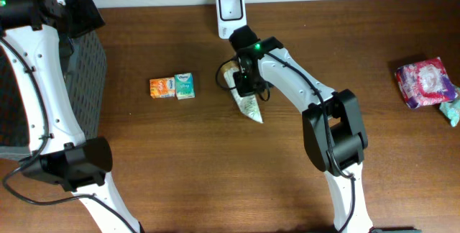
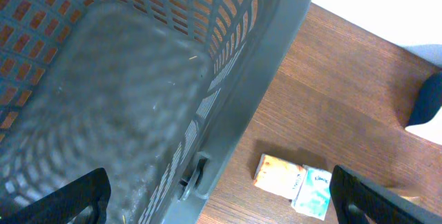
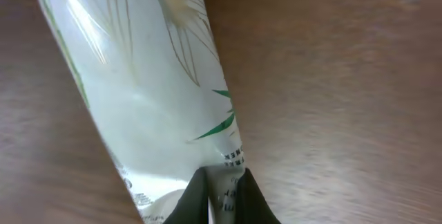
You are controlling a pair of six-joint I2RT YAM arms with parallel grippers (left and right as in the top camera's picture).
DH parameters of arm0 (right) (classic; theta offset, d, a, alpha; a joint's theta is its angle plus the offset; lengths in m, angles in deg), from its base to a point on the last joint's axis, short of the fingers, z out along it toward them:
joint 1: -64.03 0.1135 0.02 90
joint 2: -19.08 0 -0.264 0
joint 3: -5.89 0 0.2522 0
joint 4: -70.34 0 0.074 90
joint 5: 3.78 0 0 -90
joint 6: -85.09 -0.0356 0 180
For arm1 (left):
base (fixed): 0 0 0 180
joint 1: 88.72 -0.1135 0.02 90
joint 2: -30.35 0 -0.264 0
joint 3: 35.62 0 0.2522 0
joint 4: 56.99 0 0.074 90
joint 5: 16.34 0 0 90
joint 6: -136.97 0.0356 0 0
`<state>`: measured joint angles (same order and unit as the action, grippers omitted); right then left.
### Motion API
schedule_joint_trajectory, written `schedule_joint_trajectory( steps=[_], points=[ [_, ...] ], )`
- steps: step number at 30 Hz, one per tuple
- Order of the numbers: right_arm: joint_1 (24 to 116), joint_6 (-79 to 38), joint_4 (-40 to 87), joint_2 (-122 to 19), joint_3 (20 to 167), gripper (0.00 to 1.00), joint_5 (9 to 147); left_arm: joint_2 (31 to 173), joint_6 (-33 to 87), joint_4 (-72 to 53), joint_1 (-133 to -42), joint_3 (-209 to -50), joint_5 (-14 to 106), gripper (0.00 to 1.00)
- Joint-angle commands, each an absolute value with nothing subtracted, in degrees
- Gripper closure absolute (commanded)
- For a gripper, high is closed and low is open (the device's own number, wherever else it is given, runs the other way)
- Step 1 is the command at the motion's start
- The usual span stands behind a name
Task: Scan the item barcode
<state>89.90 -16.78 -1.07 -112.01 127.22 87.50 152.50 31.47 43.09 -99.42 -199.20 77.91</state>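
At the tip of my right end effector [image 3: 219,196] the jaws are clamped together on the crimped edge of the pouch [image 3: 155,92], a glossy white sachet with a green leaf print. It slants away below the scanner [image 1: 231,6], near it but not yet facing it; I cannot tell whether it has left the worktop [image 1: 180,161]. My grip is only on a thin seam, so I expect the pouch to droop and swing. I would raise it slowly, then rotate the wrist until the printed code faces the scanner window squarely. I see small print by the pinch but no barcode, so the code may be on the other side. The film is shiny, so a slight tilt might cut glare. Further out, two small packets [image 1: 172,87] lie to the left and a pink pack [image 1: 425,82] far right, both well apart. My left end effector [image 2: 221,200] is spread wide over the basket [image 2: 138,79], clear of the work.
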Motion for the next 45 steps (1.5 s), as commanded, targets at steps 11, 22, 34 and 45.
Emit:
schedule_joint_trajectory(
  steps=[11, 22, 34, 45],
  points=[
    [87.6, -11.1, -11.5, -116.0, 139.5, 0.69, 98.7, 152.1, 31.2, 43.0, -99.8, -199.4, 77.5, 0.01],
    [87.5, 2.1, -10.4, -116.3, 136.4, 0.01, 82.1, 152.1, 31.2, 43.0, -99.8, -199.4, 77.5, 0.01],
    [87.6, 1.7, -1.7, -116.3, 127.9, 0.71, 81.5, 152.1, 31.2, 43.0, -99.8, -199.4, 77.5, 0.01],
    [87.3, 0.2, -4.8, -116.3, 131.5, 0.06, 80.9, 152.1, 31.2, 43.0, -99.8, -199.4, 77.5, 0.01]
  ],
)
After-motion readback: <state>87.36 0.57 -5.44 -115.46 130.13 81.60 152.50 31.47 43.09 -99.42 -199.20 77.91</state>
